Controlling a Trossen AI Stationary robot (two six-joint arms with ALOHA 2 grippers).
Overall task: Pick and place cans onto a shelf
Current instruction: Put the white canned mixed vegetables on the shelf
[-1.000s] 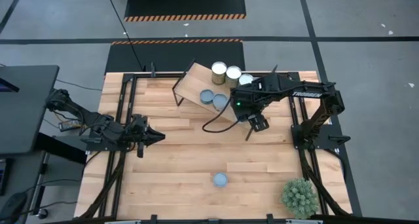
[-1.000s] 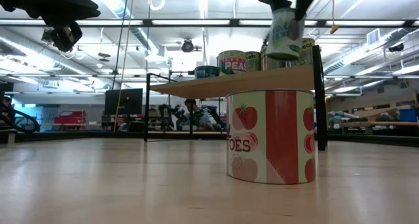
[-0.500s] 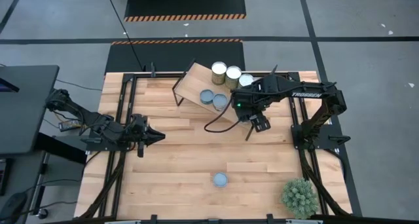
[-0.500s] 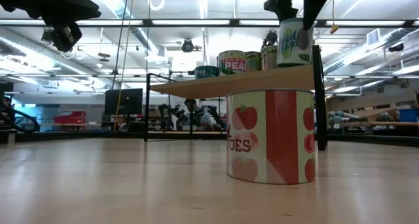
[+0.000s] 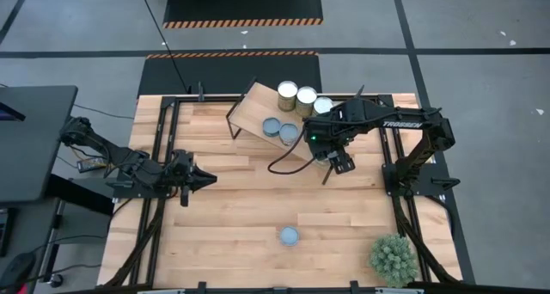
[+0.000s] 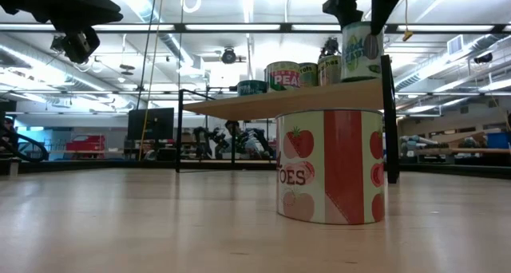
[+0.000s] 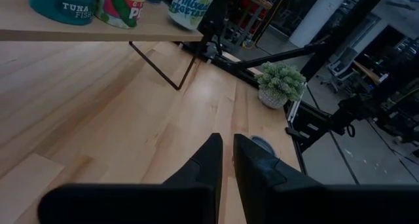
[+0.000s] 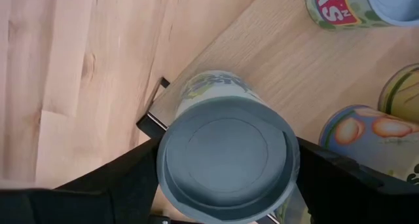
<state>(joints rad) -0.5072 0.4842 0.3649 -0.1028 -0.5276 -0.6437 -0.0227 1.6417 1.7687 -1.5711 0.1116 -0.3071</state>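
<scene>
The shelf (image 5: 255, 112) is a light board on thin dark legs at the table's far middle. Several cans stand on it: two white-topped (image 5: 287, 94), one silvery (image 5: 323, 105) and two blue-grey (image 5: 270, 125). My right gripper (image 5: 320, 146) is shut on a grey-topped can (image 8: 226, 160) at the shelf's right corner; the can also shows in the low view (image 6: 361, 53). One can (image 5: 289, 236) stands loose near the table's near edge; in the low view it is the tomato can (image 6: 330, 166). My left gripper (image 5: 203, 180) is shut and empty at the table's left. My right gripper pinches the can's round side wall (image 8: 171, 152) between its two fingers (image 8: 134, 178), one on each side, near the can's top. The fingers come from above, pointing down. The can stands upright, its base (image 6: 361, 76) on the shelf board beside the corner leg.
A spiky green potted plant (image 5: 393, 258) stands at the table's near right corner. Dark metal frames (image 5: 163, 139) run along the table's left and right sides. The shelf's right leg (image 6: 390, 121) stands just beside the held can. Bare planks lie between the shelf and the loose can.
My right gripper has come down with the can toward the shelf's right corner. The can, tilted and clear of the board a second ago, now stands upright on it. It has kept still for the last half second.
</scene>
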